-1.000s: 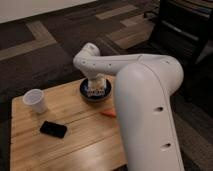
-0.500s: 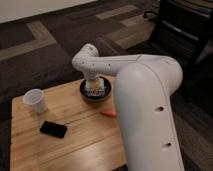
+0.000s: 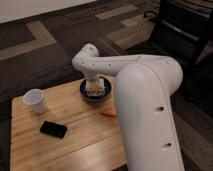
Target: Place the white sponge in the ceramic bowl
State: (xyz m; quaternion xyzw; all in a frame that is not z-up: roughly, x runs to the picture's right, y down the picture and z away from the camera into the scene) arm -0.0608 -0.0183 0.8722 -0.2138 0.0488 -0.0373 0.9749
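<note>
The placement step is in hand: the tool (image 3: 95, 86) hangs directly over the ceramic bowl (image 3: 95, 95) on the table (image 3: 75, 145). No white sponge can be seen beneath the tool inside the bowl. Next move, by judgement: confirm release, then lift straight up.

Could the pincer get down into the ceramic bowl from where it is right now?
Probably yes. The pincer hangs directly over the ceramic bowl, at its rim, with no white sponge to be seen beneath it. The white cup and black phone sit well aside.
</note>
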